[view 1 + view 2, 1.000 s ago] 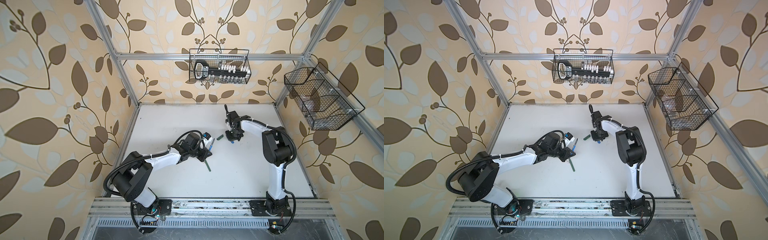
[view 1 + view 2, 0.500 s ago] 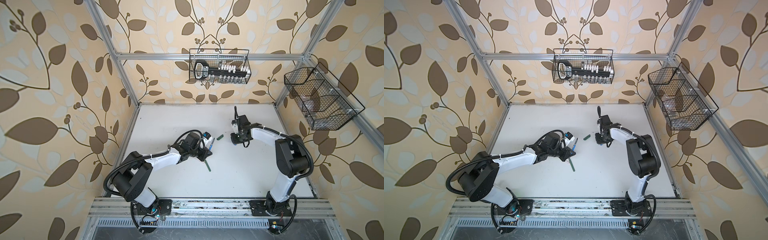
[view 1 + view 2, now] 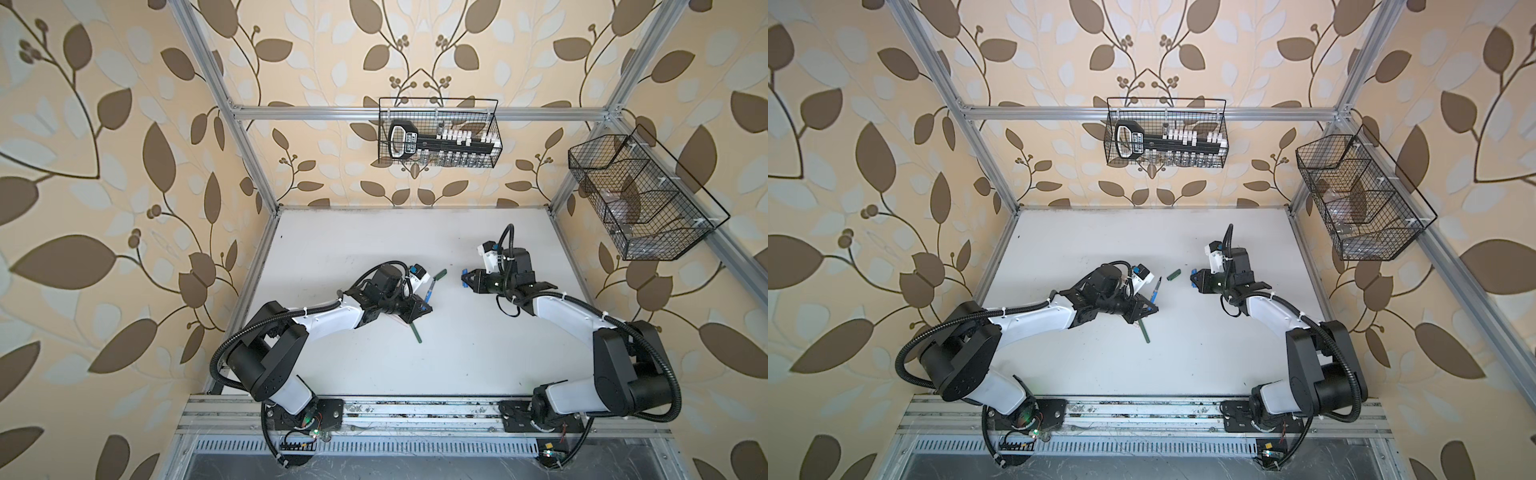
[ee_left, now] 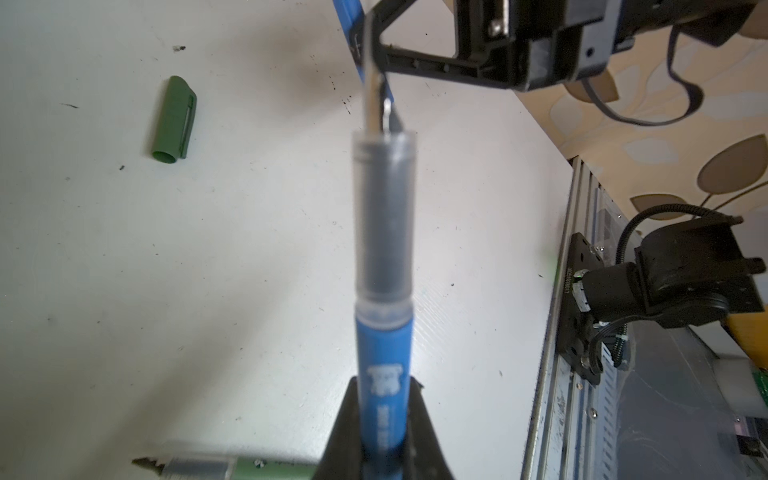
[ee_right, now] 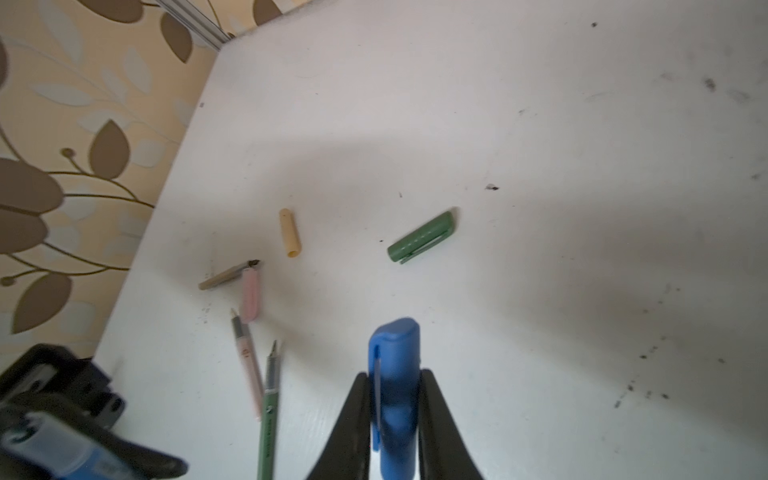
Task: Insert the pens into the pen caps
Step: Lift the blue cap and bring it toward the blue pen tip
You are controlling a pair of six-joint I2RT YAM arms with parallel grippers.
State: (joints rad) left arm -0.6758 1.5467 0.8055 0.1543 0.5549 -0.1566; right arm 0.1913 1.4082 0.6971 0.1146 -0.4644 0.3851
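My left gripper (image 4: 384, 415) is shut on the blue pen (image 4: 384, 340), whose dark tip points toward the right gripper. In both top views that pen (image 3: 430, 289) (image 3: 1156, 293) rises from the left gripper (image 3: 422, 309). My right gripper (image 5: 395, 390) is shut on the blue cap (image 5: 395, 365) and hovers a short way right of the pen tip (image 3: 464, 279). The green cap (image 5: 422, 237) (image 3: 439, 273) lies between the two grippers. A green pen (image 3: 414, 332) (image 5: 270, 415) lies beside the left gripper. The tan cap (image 5: 289, 232), tan pen (image 5: 228, 276), pink cap (image 5: 251, 295) and pink pen (image 5: 247, 365) lie together, hidden under the left arm in the top views.
A white tabletop (image 3: 457, 374) carries everything. A wire basket (image 3: 438, 133) hangs on the back wall and another (image 3: 640, 199) on the right wall. Aluminium frame posts (image 3: 257, 174) edge the table.
The right arm has swung out to the right and turned its gripper, with the blue cap, to point left at the pen. The left arm has moved slightly to the right.
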